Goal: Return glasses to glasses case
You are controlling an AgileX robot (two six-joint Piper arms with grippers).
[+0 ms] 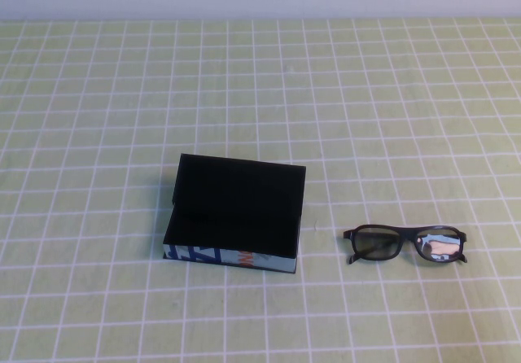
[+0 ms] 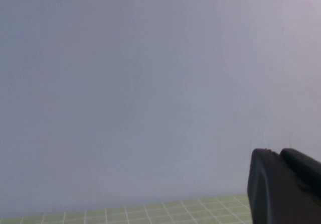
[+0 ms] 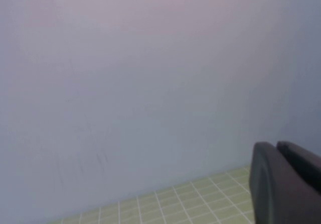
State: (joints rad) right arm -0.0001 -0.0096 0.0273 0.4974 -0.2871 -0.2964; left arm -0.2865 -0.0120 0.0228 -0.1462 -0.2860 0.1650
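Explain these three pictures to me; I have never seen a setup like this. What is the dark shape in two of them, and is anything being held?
This is a two-armed robot. One camera looks down from above; the other two ride on the arms' wrists. On the green checked tablecloth lie a black glasses case and, apart on its right, the glasses. Neither arm shows from above. The dark shape is part of the left gripper and right gripper, both raised and facing a plain wall. Nothing is held.

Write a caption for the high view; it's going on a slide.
Glasses lie on the checked cloth, apart from and right of the black glasses case; neither gripper in this view.
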